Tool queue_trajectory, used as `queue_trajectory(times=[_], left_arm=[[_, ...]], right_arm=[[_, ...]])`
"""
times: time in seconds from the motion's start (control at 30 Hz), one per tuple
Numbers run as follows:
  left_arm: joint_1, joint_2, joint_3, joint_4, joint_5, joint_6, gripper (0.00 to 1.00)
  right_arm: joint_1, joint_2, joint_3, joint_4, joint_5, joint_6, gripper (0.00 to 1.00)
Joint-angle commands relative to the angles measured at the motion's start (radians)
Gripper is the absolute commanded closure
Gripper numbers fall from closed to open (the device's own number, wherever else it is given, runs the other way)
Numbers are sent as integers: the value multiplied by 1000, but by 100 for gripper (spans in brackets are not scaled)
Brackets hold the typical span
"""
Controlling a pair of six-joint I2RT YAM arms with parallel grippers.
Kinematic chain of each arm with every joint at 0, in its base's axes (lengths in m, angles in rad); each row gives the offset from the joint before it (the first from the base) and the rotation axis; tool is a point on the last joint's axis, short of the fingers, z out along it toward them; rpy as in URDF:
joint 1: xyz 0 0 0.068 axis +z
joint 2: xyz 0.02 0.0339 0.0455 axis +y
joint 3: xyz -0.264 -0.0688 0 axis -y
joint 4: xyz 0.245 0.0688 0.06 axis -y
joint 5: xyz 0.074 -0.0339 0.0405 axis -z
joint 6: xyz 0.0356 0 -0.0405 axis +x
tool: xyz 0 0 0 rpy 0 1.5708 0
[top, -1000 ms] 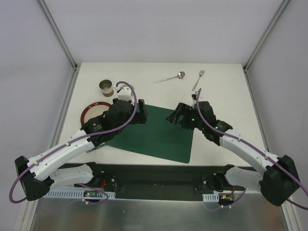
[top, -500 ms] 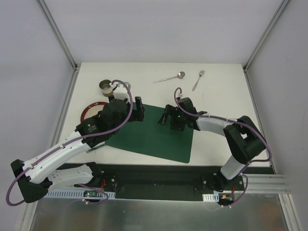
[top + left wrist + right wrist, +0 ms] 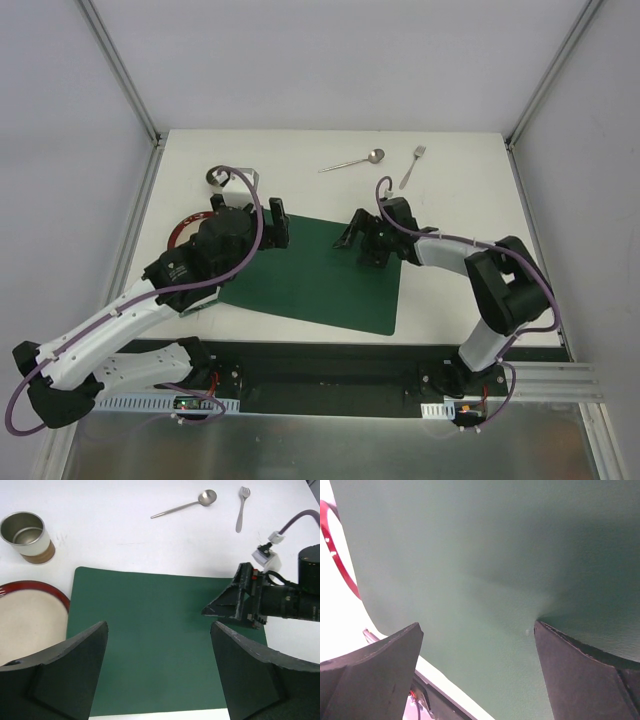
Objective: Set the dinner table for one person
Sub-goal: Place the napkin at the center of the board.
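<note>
Jaws apart, white matte dinner table (image 3: 290, 160)

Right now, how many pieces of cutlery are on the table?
2. A spoon lies near the far edge of the table, and a fork lies just right of it. More could be hidden beneath the arms.
</note>
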Motion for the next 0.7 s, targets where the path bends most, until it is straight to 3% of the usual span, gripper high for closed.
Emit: queue_trajectory(times=[0.0, 0.3, 0.67], left_arm=[[-7, -36, 33, -6, -61, 45, 18], [-5, -88, -3, -20, -76, 46, 16], [-5, -81, -10, -25, -39, 32, 16]], right_arm=[[-57, -71, -30, -58, 80, 4, 4], [-241, -155, -42, -151, 86, -39, 4], [-298, -154, -47, -175, 103, -75, 4]])
